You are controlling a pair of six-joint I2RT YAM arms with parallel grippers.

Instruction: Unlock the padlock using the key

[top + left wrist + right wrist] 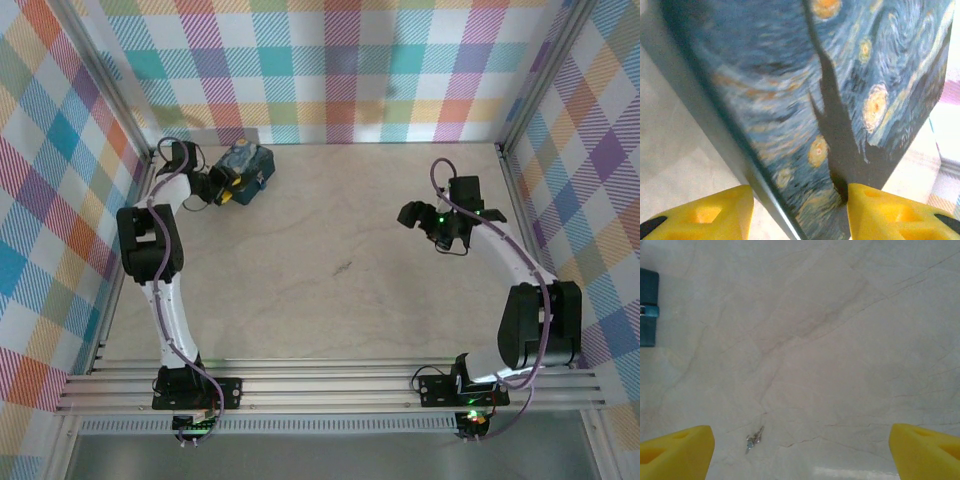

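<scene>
Left gripper [226, 188] of mine straddles a corner of the starry-night tin [840, 100]. My wrist camera shows its yellow fingers [890, 215] either side of the painted lid, but I cannot tell whether they press it. From above, the tin sits in the table's [330, 320] far left corner, close to the plaid walls [340, 70]. My right gripper [800, 452] hangs spread wide, pinching nothing. Its camera picks out what looks like the key [754, 439], a tiny silver-blue speck (too small to be sure) near one fingertip, with bare tabletop all around it.
</scene>
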